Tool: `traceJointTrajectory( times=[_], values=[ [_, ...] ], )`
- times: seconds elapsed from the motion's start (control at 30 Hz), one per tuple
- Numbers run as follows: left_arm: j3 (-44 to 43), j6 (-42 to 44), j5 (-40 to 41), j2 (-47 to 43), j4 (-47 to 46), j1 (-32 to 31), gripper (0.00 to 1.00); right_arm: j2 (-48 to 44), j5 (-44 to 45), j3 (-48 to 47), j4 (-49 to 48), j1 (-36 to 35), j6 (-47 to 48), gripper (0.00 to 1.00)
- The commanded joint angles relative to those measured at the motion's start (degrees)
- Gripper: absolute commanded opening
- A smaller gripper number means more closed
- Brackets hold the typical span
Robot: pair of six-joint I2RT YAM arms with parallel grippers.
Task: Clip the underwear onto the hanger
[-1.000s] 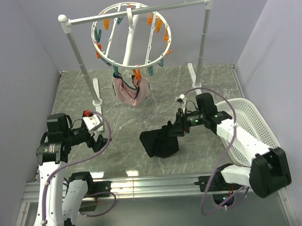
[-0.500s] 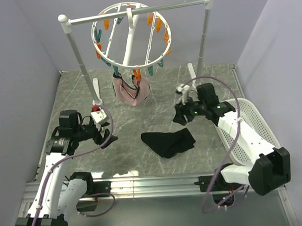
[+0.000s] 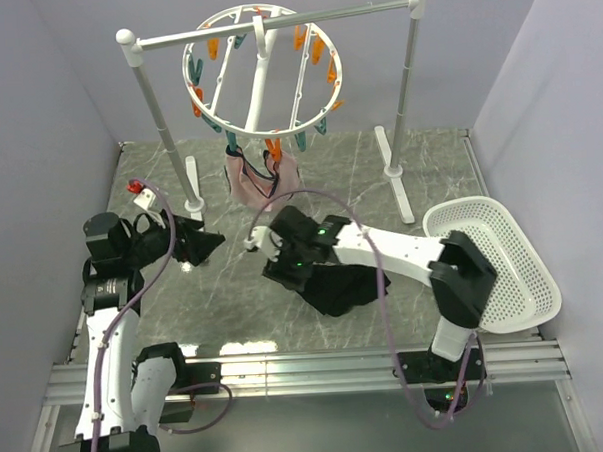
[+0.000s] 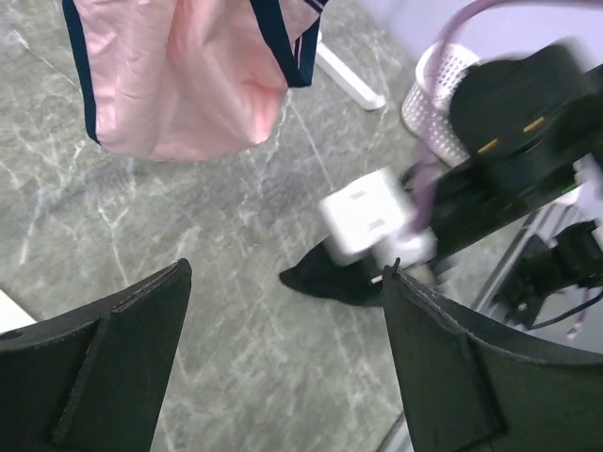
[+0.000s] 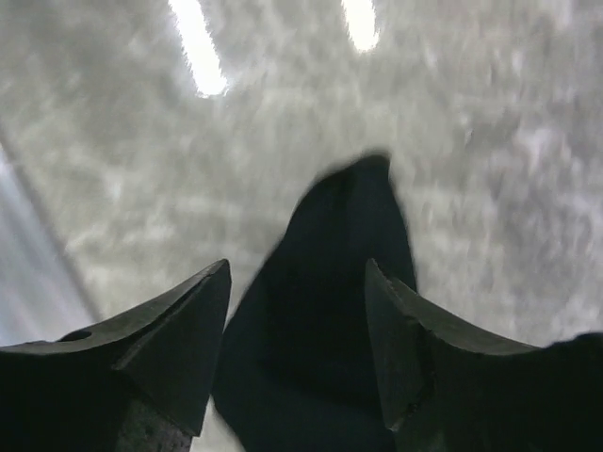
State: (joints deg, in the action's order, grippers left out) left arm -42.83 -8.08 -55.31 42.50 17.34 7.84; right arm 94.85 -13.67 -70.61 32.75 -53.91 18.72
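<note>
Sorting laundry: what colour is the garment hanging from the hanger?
Pink garment, dark trim; left wrist view.

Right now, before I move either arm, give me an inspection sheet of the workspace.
Surface: grey marble table.
Job's things: underwear crumpled on the table, unclipped; hanger hung on the rail, pink garment clipped below.
Clutter: white basket, right side.
Grippers: left gripper open, empty; right gripper open over the underwear.
Cables: purple cable arching over the right arm.
Surroundings: plain walls, nothing else seen.
</note>
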Motion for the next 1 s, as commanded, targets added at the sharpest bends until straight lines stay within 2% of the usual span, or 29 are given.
traceJointTrajectory(
  times=[0.0, 0.17, 0.27, 0.4, 0.6, 0.67, 0.7, 0.73, 0.8, 0.83, 0.97],
  values=[
    [-1.0, -7.0, -2.8, -1.4, -4.3, 1.4, 0.88, 6.4, 8.7, -10.2, 2.6, -2.5, 0.4, 0.67],
    [-1.3, -4.7, -2.0, -2.9, -2.0, 1.6, 0.88, 17.3, 9.5, -20.7, 7.1, -3.5, 1.1, 0.70],
    [-2.6, -1.2, 0.6, -3.6, 2.0, 1.6, 0.88, 22.8, 9.2, -25.1, 13.2, -3.5, 1.8, 0.69],
    [-3.1, 0.5, 2.2, -4.5, 3.3, 1.5, 0.88, 24.9, 7.6, -26.0, 18.9, -3.4, 2.8, 0.69],
    [-2.8, -1.2, 2.3, -3.7, 1.2, 1.6, 0.88, 25.7, 10.7, -25.1, 21.9, -3.2, 4.0, 0.68],
    [-3.3, -1.0, 2.0, -3.3, 1.4, 1.6, 0.88, 25.4, 10.0, -25.3, 22.7, -3.0, 4.4, 0.58],
    [-3.4, -0.9, 2.0, -3.0, 1.4, 1.5, 0.88, 25.1, 9.5, -25.5, 23.4, -3.0, 4.7, 0.50],
    [-3.5, -0.8, 1.9, -3.0, 1.5, 1.6, 0.88, 24.3, 8.9, -25.7, 23.5, -2.9, 4.7, 0.31],
    [-3.7, -0.7, 2.0, -3.1, 1.4, 1.5, 0.87, 22.6, 7.4, -26.3, 23.3, -2.5, 4.4, 0.06],
    [-3.7, -0.8, 2.0, -3.4, 1.4, 1.6, 0.87, 20.2, 6.9, -26.6, 23.1, -2.3, 4.0, 0.00],
    [-2.0, -3.5, 0.8, -4.8, -1.0, 1.5, 0.88, 10.1, 1.6, -27.0, 21.0, -1.1, 3.5, 0.00]
  ],
)
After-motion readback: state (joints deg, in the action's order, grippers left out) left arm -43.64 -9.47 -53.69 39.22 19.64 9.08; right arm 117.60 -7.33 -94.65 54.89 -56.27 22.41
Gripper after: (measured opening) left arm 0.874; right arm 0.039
